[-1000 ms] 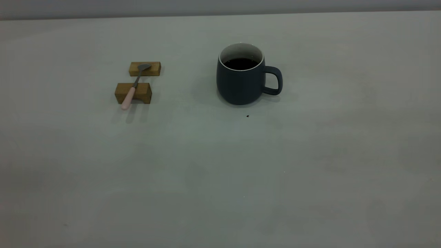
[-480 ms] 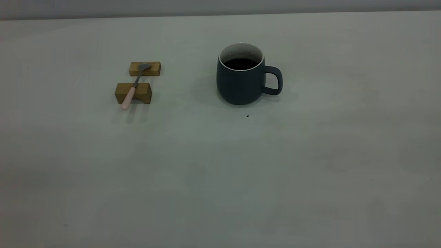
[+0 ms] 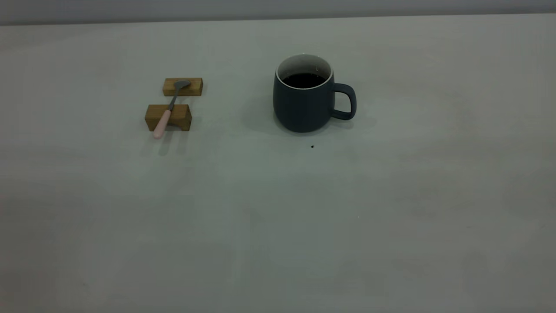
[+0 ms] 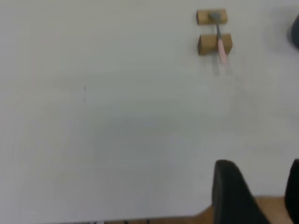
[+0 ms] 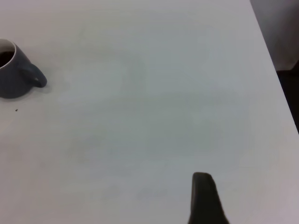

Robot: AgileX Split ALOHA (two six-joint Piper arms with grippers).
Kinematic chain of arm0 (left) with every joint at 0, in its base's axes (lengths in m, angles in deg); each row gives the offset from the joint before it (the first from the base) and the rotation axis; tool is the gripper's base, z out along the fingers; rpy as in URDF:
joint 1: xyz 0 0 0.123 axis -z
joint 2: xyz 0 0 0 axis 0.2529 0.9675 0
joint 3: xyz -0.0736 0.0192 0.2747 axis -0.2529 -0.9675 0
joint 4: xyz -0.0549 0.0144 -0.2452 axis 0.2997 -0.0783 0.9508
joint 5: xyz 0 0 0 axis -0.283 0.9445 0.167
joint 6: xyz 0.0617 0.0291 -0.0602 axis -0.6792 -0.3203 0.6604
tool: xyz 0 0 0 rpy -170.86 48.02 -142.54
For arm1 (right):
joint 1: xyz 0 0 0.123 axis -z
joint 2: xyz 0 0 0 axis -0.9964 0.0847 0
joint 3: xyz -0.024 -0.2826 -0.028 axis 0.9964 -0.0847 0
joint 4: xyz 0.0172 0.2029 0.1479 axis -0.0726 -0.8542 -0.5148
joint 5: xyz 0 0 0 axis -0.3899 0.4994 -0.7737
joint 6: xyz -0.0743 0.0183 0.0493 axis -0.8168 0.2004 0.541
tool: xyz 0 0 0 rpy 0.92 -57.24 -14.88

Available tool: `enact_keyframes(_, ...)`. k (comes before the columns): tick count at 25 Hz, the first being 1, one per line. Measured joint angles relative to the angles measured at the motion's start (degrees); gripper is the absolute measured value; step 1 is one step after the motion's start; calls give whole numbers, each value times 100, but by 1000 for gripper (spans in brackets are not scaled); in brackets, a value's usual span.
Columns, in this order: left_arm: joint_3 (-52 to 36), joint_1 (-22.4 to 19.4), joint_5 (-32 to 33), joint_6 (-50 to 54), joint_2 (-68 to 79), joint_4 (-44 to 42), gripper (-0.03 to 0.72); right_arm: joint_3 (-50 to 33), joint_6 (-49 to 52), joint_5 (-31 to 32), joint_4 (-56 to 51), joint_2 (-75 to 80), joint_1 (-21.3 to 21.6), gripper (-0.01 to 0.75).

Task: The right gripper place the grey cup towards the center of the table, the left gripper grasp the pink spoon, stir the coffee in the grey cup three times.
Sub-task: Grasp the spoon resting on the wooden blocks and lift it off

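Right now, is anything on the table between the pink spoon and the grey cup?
No. In the exterior view the stretch between the pink spoon and the grey cup is bare table.

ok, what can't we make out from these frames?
- Right gripper: right wrist view shows one finger; frame edge cuts the rest, so how wide it is open can't be seen.
- Both arms: outside the exterior view.
- Grey cup: a sliver at the left wrist frame edge.
- Coffee depth: hidden by the cup wall, exterior view.
- Pink spoon: too small for detail, left wrist view.

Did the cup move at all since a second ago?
No. The cup sits just as far behind the dark speck on the table as before.
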Motion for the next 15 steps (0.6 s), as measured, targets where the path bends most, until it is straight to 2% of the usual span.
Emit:
enact_keyframes(6, 508, 0, -517, 13, 1955, 0, 614, 0, 0, 0, 0, 0, 0, 523)
enact_keyframes(9, 741, 0, -758, 24, 3083, 34, 641, 0, 0, 0, 0, 0, 0, 523)
enact_keyframes(15, 1234, 14, -1639, 2, 5377, 253, 614, 0, 0, 0, 0, 0, 0, 523)
